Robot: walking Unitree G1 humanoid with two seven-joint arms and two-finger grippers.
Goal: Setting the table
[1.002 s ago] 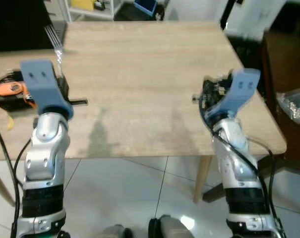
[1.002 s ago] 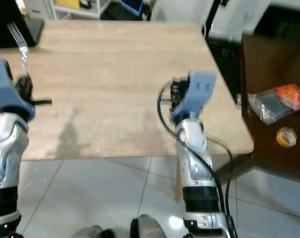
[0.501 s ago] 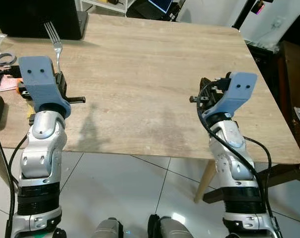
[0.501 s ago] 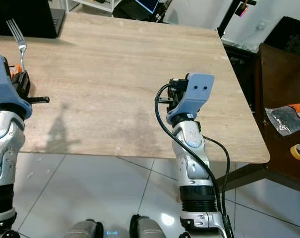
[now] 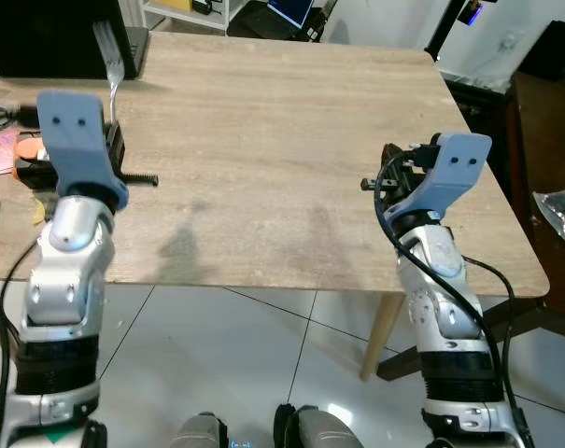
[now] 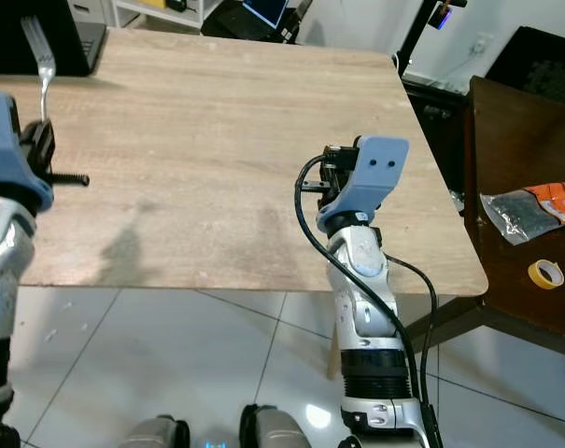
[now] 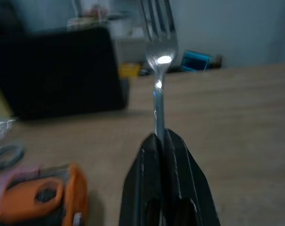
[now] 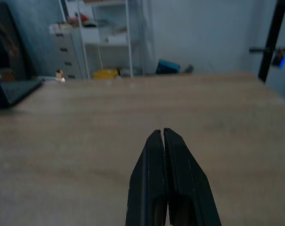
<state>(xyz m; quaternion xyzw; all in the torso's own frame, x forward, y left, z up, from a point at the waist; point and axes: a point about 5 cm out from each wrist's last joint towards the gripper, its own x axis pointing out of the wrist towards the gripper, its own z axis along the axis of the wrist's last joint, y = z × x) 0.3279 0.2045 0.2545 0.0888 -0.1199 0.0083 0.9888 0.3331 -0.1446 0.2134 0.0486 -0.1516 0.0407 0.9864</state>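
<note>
Here, by label:
Hidden: the fork (image 7: 159,70) handle's lower end is buried between the left gripper (image 7: 162,141) fingers; its tines are blurred in the eye views.
Left gripper: pinching the fork by the handle, tines pointing ahead toward a black laptop (image 7: 57,70); an orange-and-black tool (image 7: 38,200) lies just beside it.
Right gripper (image 8: 163,134): fingers pressed together, holding nothing, above the table's near right part.
Open room: bare wooden table (image 5: 282,140) stretches between and ahead of both grippers.
Materials: shiny metal fork, pale wood-grain top.
</note>
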